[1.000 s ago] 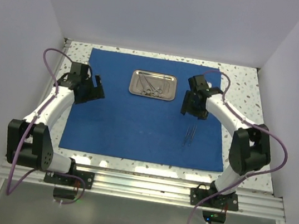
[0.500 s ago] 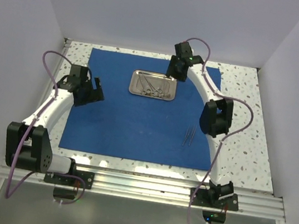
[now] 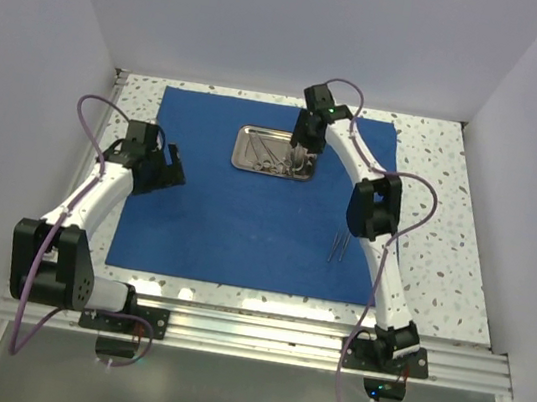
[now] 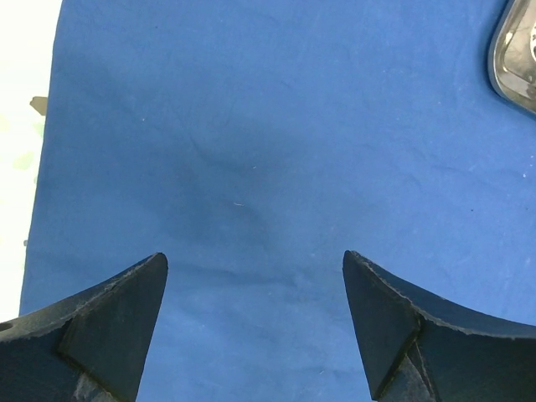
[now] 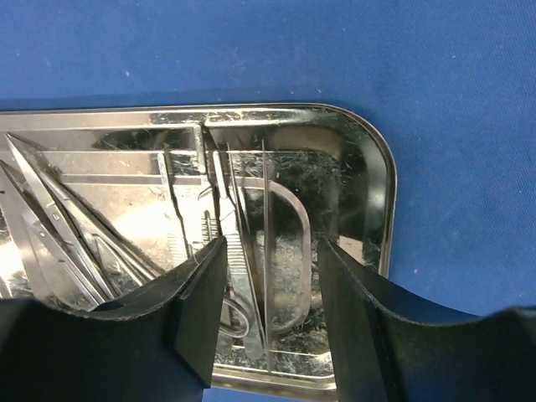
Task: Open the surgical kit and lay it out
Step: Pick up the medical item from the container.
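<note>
Well to the left of the tray (image 3: pixel 239 148), the left gripper (image 4: pixel 253 268) hangs over bare cloth (image 3: pixel 244 228). Its jaws are spread wide and hold nothing, and in the left wrist view only a corner of the tray's rim shows, far off at the upper right. The cloth lies open and flat, and the tray sits on its far half, long side running left to right.

The coming move looks to be a pick from the tray, and it turns on what lies at the tray's right end. A cluster of thin steel instruments (image 5: pixel 251 251) rests there, one with a ring handle (scissors or forceps, hard to say which). Their long axes run straight away from the right wrist camera, across the tray's short side. They lie directly under and between the fingers of the right gripper (image 5: pixel 270 251), so closing would pinch them across their width, not end on. More blades fan out diagonally toward the tray's left end.

The right arm is plainly the nearer one, reaching over the tray's right end. Its jaws stand partly open, a moderate gap straddling several instruments at once. Nothing is clamped, and I cannot tell whether the tips touch steel.

To the right of the tray and nearer the arm bases, two silver tools lie side by side on the cloth, pointing roughly front to back.
</note>
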